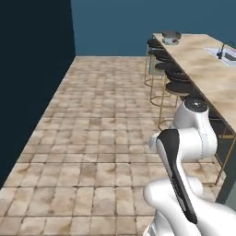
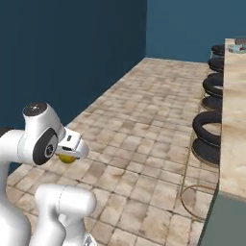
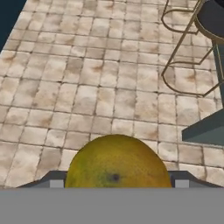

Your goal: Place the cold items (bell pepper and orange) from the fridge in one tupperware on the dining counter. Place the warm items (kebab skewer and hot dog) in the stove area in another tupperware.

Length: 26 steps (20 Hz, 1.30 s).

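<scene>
Item: orange (image 3: 116, 161), one of the cold goods. I see it seated between the gripper (image 3: 116, 183) jaws, pinched at its widest, which is why the jaws stand so far apart. In the right base view the orange (image 2: 67, 158) peeks out under the hand, carried low and close to the arm, I judge for steadiness in transit.

Item: counter (image 1: 203, 69), long, pale-topped, to the right, with a row of dark stools (image 1: 173, 76) along it. A round container (image 1: 171, 37) sits at its far end, well apart from the orange.

Item: tiled floor (image 3: 87, 87), below the hand.
</scene>
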### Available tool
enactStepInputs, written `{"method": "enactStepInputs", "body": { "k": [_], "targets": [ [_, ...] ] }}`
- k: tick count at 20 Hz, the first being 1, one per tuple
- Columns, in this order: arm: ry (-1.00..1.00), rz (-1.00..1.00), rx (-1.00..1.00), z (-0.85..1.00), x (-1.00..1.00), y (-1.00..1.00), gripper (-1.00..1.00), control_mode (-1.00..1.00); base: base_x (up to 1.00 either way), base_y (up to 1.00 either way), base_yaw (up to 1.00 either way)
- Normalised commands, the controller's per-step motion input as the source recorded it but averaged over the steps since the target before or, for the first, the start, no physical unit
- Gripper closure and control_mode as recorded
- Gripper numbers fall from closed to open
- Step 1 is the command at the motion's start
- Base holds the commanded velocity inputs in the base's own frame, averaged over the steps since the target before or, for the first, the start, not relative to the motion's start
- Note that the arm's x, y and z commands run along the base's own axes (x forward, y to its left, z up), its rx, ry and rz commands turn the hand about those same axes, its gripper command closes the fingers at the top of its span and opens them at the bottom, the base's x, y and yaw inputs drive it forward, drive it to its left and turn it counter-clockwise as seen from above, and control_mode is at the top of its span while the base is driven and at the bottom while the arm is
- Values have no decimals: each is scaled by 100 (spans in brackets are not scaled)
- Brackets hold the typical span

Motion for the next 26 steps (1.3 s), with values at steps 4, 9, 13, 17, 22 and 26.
{"method": "enactStepInputs", "body": {
  "k": [4,9,13,17,22,26],
  "targets": [
    [0,0,0,0,0,0,100,100,100,86,-54],
    [0,0,0,0,0,0,100,100,100,89,-51],
    [0,0,0,0,0,0,100,100,100,86,-46],
    [0,0,0,0,0,0,100,100,100,87,-40],
    [0,0,0,0,0,0,100,100,100,100,-30],
    [0,0,0,0,0,0,100,100,100,94,-23]
  ]
}}
